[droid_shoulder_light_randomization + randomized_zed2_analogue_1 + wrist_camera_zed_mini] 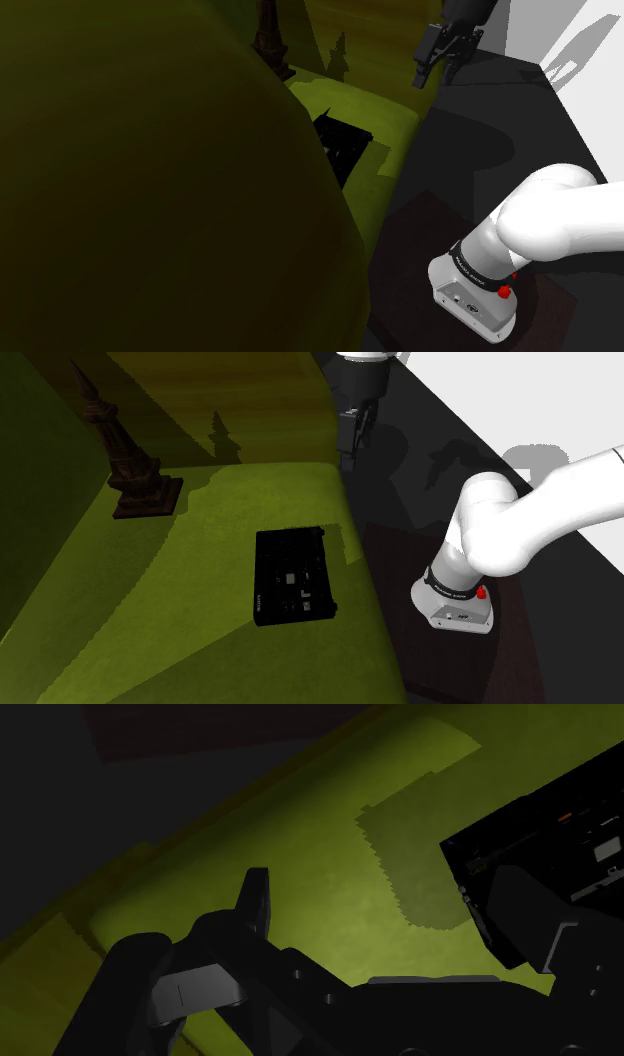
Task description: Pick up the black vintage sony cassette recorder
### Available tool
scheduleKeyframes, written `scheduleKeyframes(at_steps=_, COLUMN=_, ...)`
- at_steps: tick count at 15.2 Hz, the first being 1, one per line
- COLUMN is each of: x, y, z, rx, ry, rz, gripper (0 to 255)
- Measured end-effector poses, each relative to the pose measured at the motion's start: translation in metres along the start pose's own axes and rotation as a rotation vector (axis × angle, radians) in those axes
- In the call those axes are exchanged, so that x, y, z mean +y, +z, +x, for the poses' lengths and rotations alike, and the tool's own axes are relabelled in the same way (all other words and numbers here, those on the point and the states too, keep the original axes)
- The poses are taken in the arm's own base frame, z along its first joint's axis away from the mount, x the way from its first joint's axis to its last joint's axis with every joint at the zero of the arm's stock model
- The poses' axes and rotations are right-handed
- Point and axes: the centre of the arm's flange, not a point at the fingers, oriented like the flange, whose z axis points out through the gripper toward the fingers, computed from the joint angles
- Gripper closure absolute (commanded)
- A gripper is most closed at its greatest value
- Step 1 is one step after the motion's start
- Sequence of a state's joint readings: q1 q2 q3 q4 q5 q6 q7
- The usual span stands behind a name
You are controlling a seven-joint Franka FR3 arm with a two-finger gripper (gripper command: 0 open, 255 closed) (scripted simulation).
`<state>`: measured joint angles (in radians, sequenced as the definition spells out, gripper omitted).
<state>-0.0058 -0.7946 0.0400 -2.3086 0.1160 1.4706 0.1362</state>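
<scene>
Black fingers (255, 904) stand spread and empty, high above the olive-green seat (200, 642). The black cassette recorder (292, 577) lies flat there, well below and off to one side of them, untouched; approach, descent, grasp and lift are all left to do.

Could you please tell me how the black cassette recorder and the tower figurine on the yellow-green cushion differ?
The cassette recorder lies flat, while the tower figurine stands upright on a square base. The recorder is a black, low box; the figurine is dark brown and tapers to a point. Both rest on the yellow-green cushion.
</scene>
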Motion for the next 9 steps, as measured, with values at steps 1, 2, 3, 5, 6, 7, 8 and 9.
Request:
scheduleKeyframes(at_steps=1, x=0.0, y=0.0, z=0.0, rx=0.0, ry=0.0, rz=0.0, gripper=0)
scheduleKeyframes(at_steps=2, x=-0.004, y=0.002, z=-0.001, rx=0.004, ry=0.025, rz=0.005, gripper=0)
scheduleKeyframes(at_steps=3, x=-0.011, y=0.005, z=-0.002, rx=0.009, ry=0.067, rz=0.015, gripper=0)
scheduleKeyframes(at_steps=5, x=-0.032, y=0.012, z=-0.005, rx=0.022, ry=0.171, rz=0.037, gripper=0)
scheduleKeyframes(at_steps=6, x=-0.042, y=0.014, z=-0.005, rx=0.029, ry=0.229, rz=0.049, gripper=0)
scheduleKeyframes(at_steps=7, x=-0.052, y=0.02, z=-0.006, rx=0.035, ry=0.288, rz=0.061, gripper=0)
scheduleKeyframes(at_steps=8, x=-0.063, y=0.023, z=-0.004, rx=0.043, ry=0.347, rz=0.074, gripper=0)
scheduleKeyframes(at_steps=9, x=-0.076, y=0.027, z=-0.002, rx=0.049, ry=0.406, rz=0.087, gripper=0)
